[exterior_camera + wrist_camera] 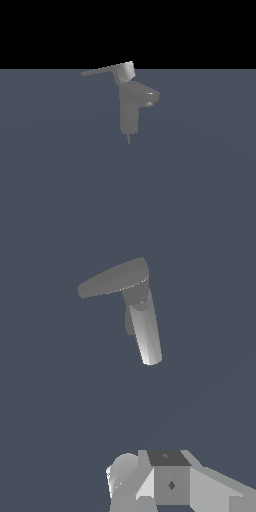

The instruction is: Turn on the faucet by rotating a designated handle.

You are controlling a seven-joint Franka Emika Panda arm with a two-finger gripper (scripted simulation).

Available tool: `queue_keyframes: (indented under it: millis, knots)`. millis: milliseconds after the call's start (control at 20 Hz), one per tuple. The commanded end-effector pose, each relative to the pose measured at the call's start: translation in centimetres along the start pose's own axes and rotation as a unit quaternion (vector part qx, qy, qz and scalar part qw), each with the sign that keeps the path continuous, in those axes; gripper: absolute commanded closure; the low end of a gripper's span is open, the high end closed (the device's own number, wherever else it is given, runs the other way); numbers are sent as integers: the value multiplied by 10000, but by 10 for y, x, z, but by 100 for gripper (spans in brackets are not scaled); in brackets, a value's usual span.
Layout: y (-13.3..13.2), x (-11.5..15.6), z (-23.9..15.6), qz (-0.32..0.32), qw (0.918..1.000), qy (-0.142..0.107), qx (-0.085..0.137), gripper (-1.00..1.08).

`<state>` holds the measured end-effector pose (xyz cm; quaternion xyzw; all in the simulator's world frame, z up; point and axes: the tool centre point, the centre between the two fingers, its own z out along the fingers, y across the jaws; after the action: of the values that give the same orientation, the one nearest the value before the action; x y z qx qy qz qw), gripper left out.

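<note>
The faucet (130,112) is a small grey tap with a blocky upright body and a stubby spout (150,96) pointing to the exterior view's right. On top, the handle (104,70), a thin flat lever, reaches to the exterior view's left from a lighter cylindrical cap (126,71). In the wrist view the handle (112,280) and the faucet (146,331) show well apart from the gripper (167,456). Only grey blocks of the gripper show at the frame edge, so I cannot make out how its jaws stand. No arm or gripper appears in the exterior view.
The faucet stands on a flat blue-grey floor (60,190) that runs in every direction, with a black backdrop behind it. A thin grey stub (129,138) sticks out under the faucet body.
</note>
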<state>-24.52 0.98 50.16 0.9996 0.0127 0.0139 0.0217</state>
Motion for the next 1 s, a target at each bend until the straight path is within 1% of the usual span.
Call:
queue_keyframes:
  millis: [0, 250, 500, 750, 950]
  knots:
    - [0, 1, 0, 12, 10000, -3, 7, 108]
    - [-2, 9, 0, 140, 9999, -35, 79, 108]
    - [-5, 24, 2, 391, 9990, -103, 205, 108]
    - [-9, 47, 6, 783, 9960, -222, 368, 108]
    - [-14, 72, 13, 1215, 9907, -364, 501, 108]
